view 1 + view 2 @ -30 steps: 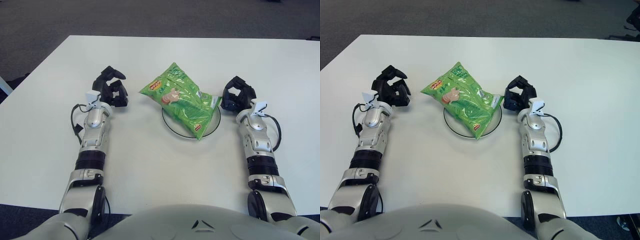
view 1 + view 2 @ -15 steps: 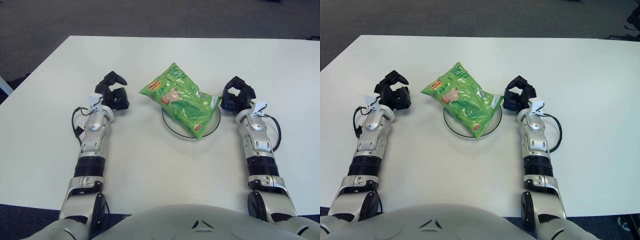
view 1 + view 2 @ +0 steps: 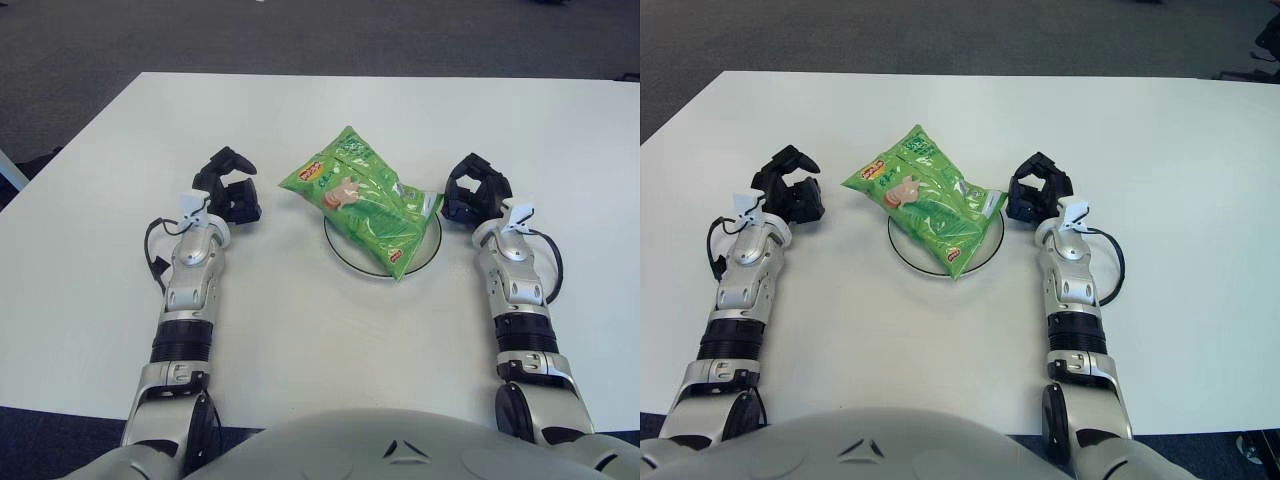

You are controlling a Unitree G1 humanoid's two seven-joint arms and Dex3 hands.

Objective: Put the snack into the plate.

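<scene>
Your left hand (image 3: 228,186) is showing to the left of the snack bag (image 3: 361,198), its dark fingers (image 3: 232,158) curling loosely inward and gripping nothing; a strip of bare counter (image 3: 300,330) is lying between it and the bag. Your right hand (image 3: 476,187) is sitting just beside the right rim of the plate (image 3: 432,240), fingers likewise curved in a relaxed cup and holding nothing. You cannot tell from these views whether it is touching the rim or the bag's corner.

The green snack bag is lying tilted across the plate: its lower right part is covering most of the dish, while its upper left end is sticking out past the rim toward the far left. Only the left, near and right arcs of the dark-edged plate are showing from under it.

Both forearms are stretching forward over the white counter, one on each side of the plate. Beyond the counter's far edge, grey floor (image 3: 300,35) is showing.
</scene>
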